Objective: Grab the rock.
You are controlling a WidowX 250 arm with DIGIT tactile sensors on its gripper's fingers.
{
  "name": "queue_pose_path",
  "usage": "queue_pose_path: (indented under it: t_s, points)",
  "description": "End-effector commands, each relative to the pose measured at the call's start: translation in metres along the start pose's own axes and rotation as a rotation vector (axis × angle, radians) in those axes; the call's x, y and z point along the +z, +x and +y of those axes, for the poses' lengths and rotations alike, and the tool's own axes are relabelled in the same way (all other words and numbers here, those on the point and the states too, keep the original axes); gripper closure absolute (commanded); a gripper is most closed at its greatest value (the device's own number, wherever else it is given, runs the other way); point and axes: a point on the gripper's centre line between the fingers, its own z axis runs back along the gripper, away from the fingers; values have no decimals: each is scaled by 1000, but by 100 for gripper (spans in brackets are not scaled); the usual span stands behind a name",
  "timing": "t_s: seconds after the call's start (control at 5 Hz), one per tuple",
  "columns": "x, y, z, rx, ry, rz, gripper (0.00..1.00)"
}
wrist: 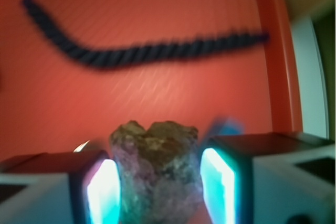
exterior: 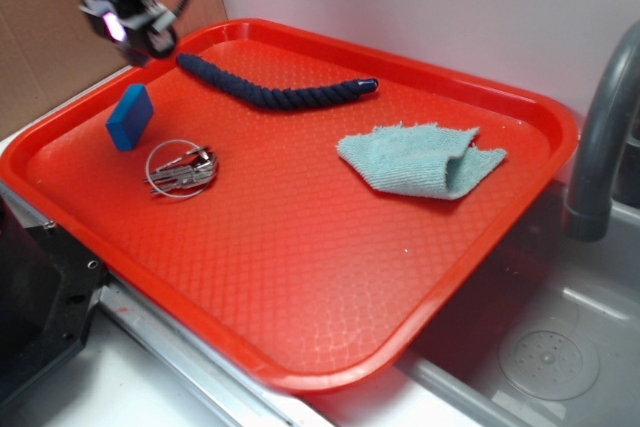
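Wrist view showed the rock (wrist: 155, 169) clamped between the two glowing fingers (wrist: 103, 192) of the gripper (wrist: 160, 190), the pads pressing on either side of the lumpy brown-grey stone. Below it lay the red tray (wrist: 157, 98), with the dark blue twisted rope (wrist: 131, 53) stretched blurrily across its far part and a sliver of the blue block (wrist: 227, 127) showing just beyond the right finger.

Exterior view placed the gripper (exterior: 135, 32) raised over the tray's (exterior: 300, 247) far left corner, above the end of the rope (exterior: 270, 92); the rock itself could not be made out there. The blue block (exterior: 129, 117) stood just beside a ring of keys (exterior: 182, 171), and a pale green cloth (exterior: 420, 159) lay crumpled well apart toward the grey faucet (exterior: 600, 137) and sink (exterior: 550, 347). No writing or labels could be read.
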Motion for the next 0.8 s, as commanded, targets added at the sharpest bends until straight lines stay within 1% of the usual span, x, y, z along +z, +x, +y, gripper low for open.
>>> queue_pose_path:
  t_s: [0.0,0.2,0.4,0.6]
  points:
    - [76,-22,-49,-29,-94,101,100]
    - [94,-42,-68,-75,-113,91,100]
    - [107,-61,-88,-110,-110,87,100]
    - [106,-76,-103,-133,-74,61,100]
